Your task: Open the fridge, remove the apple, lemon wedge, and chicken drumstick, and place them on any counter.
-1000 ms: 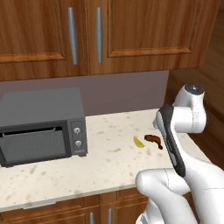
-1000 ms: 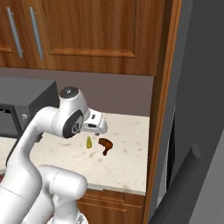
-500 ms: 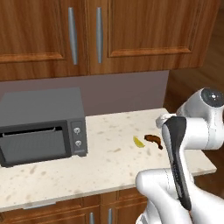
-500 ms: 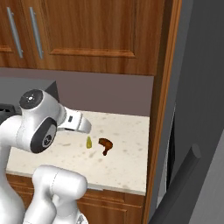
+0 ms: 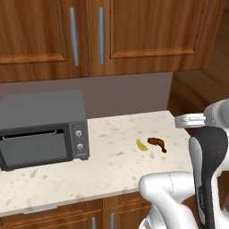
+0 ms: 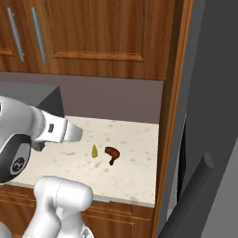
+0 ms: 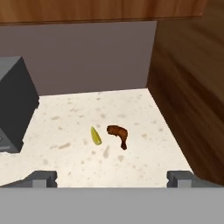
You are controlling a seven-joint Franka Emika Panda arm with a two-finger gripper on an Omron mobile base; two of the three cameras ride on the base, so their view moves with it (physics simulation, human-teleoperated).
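Note:
The yellow lemon wedge [image 7: 95, 136] and the brown chicken drumstick [image 7: 118, 134] lie side by side on the cream speckled counter [image 7: 144, 113], the wedge to the left. My gripper [image 7: 111, 178] hangs back from them, above the counter's near edge, open and holding nothing. The same wedge [image 5: 141, 145] and drumstick [image 5: 157, 143] lie near the counter's right end. The grey fridge [image 6: 216, 107] stands at the right with its door swung open and a dark handle [image 6: 188, 197] in front. The apple is out of view.
A grey microwave [image 5: 42, 127] sits on the counter's left part. Brown wall cabinets [image 5: 103, 36] hang above, and a tall wooden panel [image 6: 169, 125] closes the counter's right end beside the fridge. My white arm [image 6: 28, 135] reaches in from the left.
The arm has drawn back from the drumstick and the wedge, rightward in the left base view and leftward in the right one. Both foods lie where they were. The jaws stay open.

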